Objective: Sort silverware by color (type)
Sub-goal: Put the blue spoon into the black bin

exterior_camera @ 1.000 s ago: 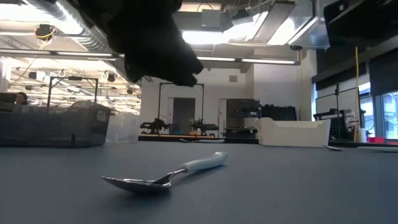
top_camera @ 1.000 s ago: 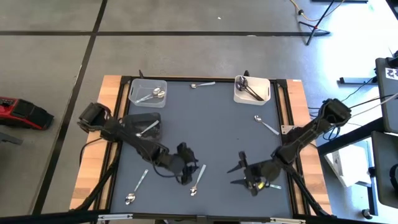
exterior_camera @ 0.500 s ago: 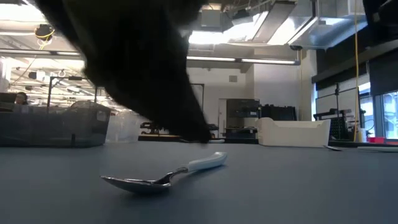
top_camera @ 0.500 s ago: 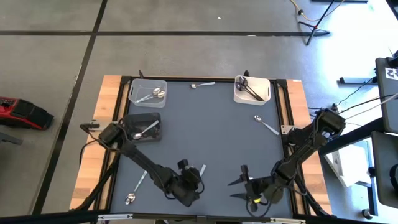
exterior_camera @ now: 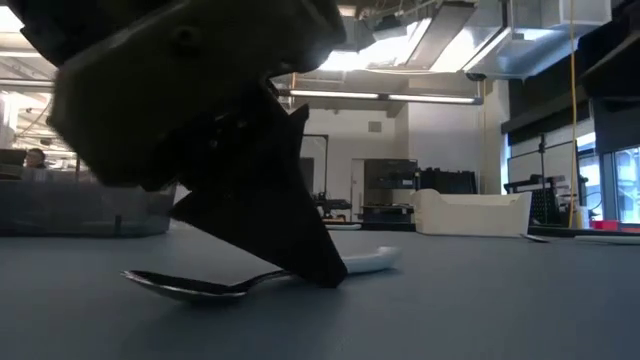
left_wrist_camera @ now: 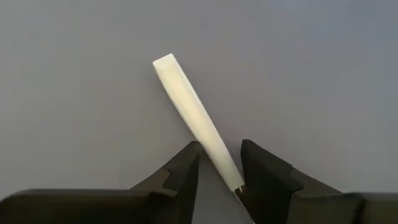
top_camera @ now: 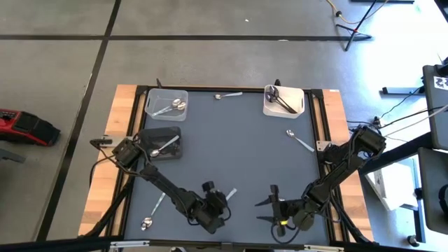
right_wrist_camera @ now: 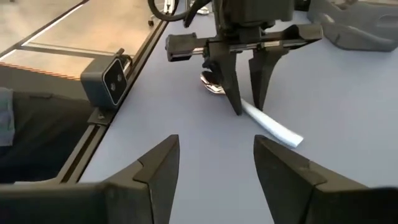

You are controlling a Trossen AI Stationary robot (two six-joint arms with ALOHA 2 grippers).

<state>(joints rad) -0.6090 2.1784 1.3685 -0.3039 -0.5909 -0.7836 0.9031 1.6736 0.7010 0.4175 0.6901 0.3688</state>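
A: High view first. What is the surface, and what surrounds it?

B: A dark grey matte table top [top_camera: 238, 147] with pale wooden side strips sits on a grey concrete floor [top_camera: 56, 84] crossed by dark lines. The low view looks into a big lit workshop hall.

A: What is hard to make out?

B: From above, the left gripper [top_camera: 213, 208] covers most of its spoon. At table height, its dark bulk hides the spoon's middle. The right gripper [top_camera: 269, 208] waits near the table's front edge, fingers half open, nothing between them.

A: And the spoon itself?

B: A thin shiny spoon with a flat white handle [left_wrist_camera: 198, 118] lies flat on the table between the left gripper's dark wedge-shaped fingers [left_wrist_camera: 180, 177]. The fingers straddle the handle near the metal neck. They are partly apart; whether they pinch it, I cannot tell. The polished bowl [exterior_camera: 185, 287] lies behind the fingertips.
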